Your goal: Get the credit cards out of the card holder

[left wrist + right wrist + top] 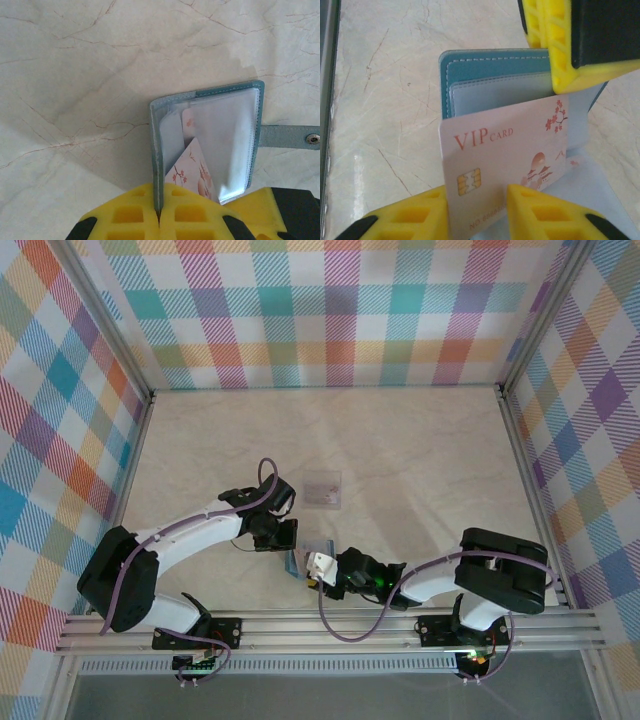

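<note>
The teal card holder (205, 92) stands open on its edge, and my left gripper (159, 214) is shut on one cover's edge. Its clear sleeves hold a pale credit card (194, 167) with red blossoms that pokes out at a slant. In the right wrist view that VIP card (502, 150) is half out of the holder (490, 67). It sits slanted between the fingers of my right gripper (477, 202), which stand partly apart on either side of it. From above, both grippers (287, 538) (322, 570) meet at the holder (294, 560). Another pale card (323, 488) lies flat beyond them.
The holder's clasp tab (290, 136) sticks out to the right over the marble tabletop (75, 75). My left gripper's yellow finger (560, 50) hangs close above the card. The plaid walls (330, 310) and the metal front rail (330, 625) bound the table.
</note>
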You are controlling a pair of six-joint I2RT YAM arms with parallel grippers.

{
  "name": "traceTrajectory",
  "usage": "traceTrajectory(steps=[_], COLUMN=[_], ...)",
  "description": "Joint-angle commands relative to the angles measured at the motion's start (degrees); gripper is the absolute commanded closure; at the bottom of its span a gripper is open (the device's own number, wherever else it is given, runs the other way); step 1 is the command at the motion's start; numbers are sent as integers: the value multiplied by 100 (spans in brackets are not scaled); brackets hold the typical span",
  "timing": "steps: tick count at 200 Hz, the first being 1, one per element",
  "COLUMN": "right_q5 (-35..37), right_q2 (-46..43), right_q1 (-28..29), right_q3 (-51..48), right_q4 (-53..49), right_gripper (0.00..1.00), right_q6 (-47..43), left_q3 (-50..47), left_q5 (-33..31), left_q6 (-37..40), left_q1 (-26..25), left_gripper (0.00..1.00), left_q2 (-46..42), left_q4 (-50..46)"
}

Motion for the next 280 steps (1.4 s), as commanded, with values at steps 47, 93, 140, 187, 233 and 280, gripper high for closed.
traceTrajectory(steps=[47,93,140,187,233,280], right_q5=[120,687,1165,1317,1380,1861], right_q2=[-377,-786,-1580,-2640,-3748,-3966], right_q1=[43,43,21,-190,-278,-273], right_q3=[-75,-224,-229,-333,-328,-81], right_q4=[-223,-405,-1383,-2196,-2936,-3110], right_gripper=[80,86,89,90,92,92], right_q6=[80,218,440,943,1036,138], left_q3=[141,0,-180,-378,-494,-264], left_q5=[-67,-210,-296,-684,-819,-752], left_q6=[114,77,24,60,-29,-203], left_q1=[-36,-24,-31,-15,79,265], left_gripper=[98,97,96,87,74,59], left_q2=[9,-62,-130,-255,-569,-1183], left_q4=[-139,-77,-13,-170,-235,-575])
